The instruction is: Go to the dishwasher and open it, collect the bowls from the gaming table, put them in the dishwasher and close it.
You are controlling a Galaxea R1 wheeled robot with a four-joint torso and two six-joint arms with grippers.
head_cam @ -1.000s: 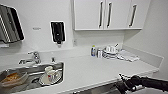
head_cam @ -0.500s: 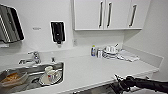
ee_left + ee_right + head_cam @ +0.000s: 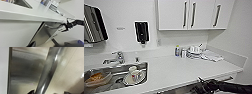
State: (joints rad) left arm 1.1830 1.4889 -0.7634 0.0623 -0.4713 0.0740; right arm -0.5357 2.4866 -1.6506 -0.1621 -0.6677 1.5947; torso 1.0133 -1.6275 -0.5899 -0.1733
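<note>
Right gripper (image 3: 65,27), black fingers spread around the horizontal steel bar handle (image 3: 51,27) of the stainless-fronted dishwasher (image 3: 43,36), door tilted ajar just below it; unclosed, fingers likely slip off.

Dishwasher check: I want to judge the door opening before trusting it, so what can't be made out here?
- Dishwasher interior: left wrist view, the tilted steel door hides it.
- Bar handle: right wrist view, both ends cut off by the picture's edges.
- Right gripper grip on the handle: left wrist view, too small and blurred; head view, the countertop edge covers the door.
</note>
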